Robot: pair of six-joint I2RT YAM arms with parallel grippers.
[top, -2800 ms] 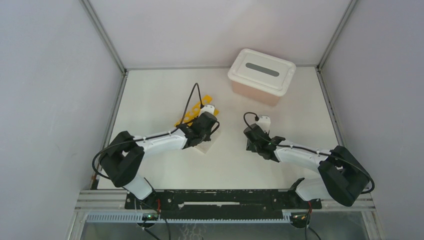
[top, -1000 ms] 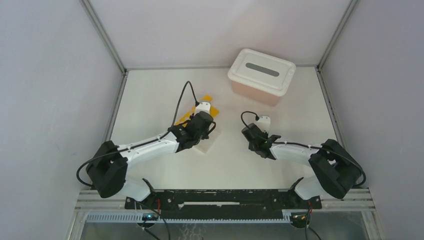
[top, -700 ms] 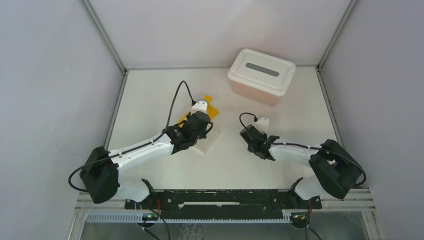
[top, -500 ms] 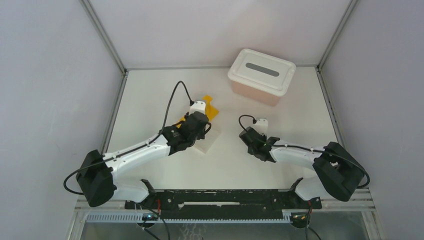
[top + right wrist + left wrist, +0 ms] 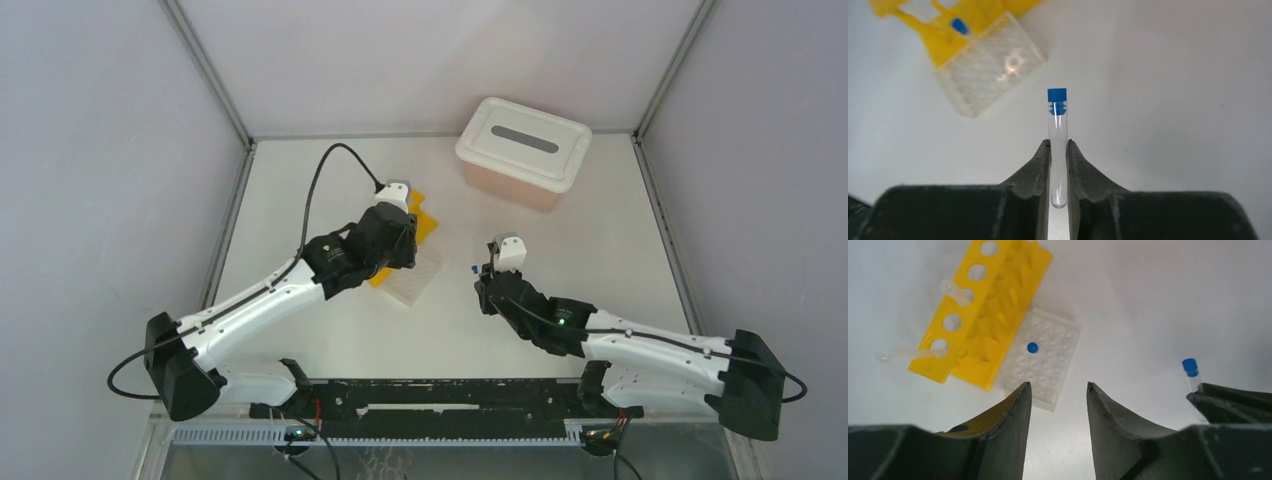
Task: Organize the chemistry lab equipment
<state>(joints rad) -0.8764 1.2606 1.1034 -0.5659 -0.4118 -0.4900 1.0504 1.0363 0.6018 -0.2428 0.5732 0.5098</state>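
Blue-capped clear tube (image 5: 1057, 127) clamped in right gripper (image 5: 1058, 146), cap past the fingertips, left gripper (image 5: 1058, 390) parted, empty, above small clear grid rack (image 5: 1045, 362) left of bench (image 5: 320, 180) centre

Pink tub (image 5: 515, 191) w/ white slotted lid (image 5: 497, 150), far right of table (image 5: 300, 180).

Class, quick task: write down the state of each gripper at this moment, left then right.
Left gripper: open, nothing between its fingers.
Right gripper: closed on a blue-capped clear tube.
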